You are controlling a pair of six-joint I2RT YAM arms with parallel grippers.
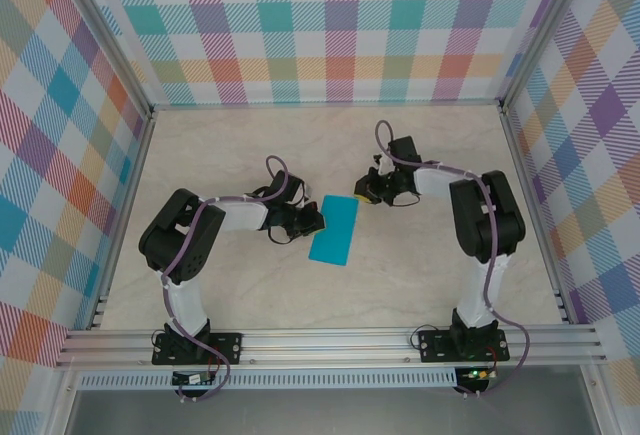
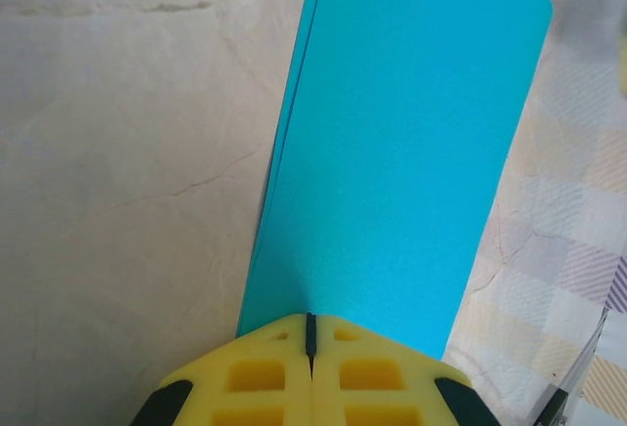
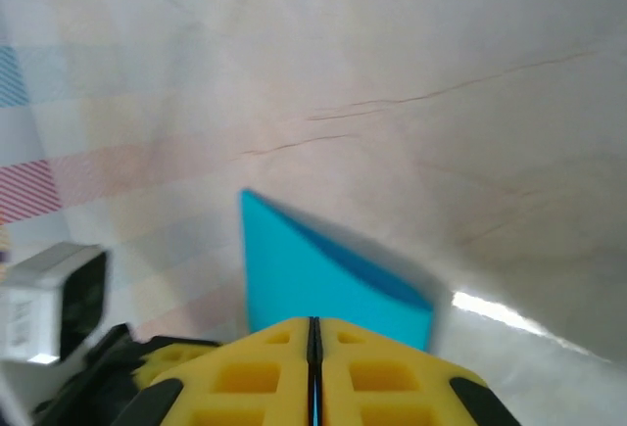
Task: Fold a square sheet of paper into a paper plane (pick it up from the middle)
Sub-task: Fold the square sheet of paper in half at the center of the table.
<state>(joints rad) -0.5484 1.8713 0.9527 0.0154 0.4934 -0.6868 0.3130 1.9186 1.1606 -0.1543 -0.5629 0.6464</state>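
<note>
The only marking I could find was on a white block at the left edge of my right wrist view, and its dark marks were too blurred to read.

The square sheet of paper was thin, matte, teal-blue and plain. It lay near the centre of the overhead view as a narrow rectangle, doubled over and tilted from upper right to lower left. In my left wrist view the sheet ran up from the bottom centre to the top edge, with two layers showing as a fine double line along its left side. The table under it was pale and stone-like, crossed by thin dark veins, and the walls around it were checked in pastel plaid.

My left gripper met the left long edge of the sheet. Its yellow pads, moulded with square recesses, were pressed together with their tips resting on top of the paper.

My right gripper sat at the sheet's upper right corner. In its wrist view the pads were slightly apart, and the blue paper ran down into the slit between them
</note>
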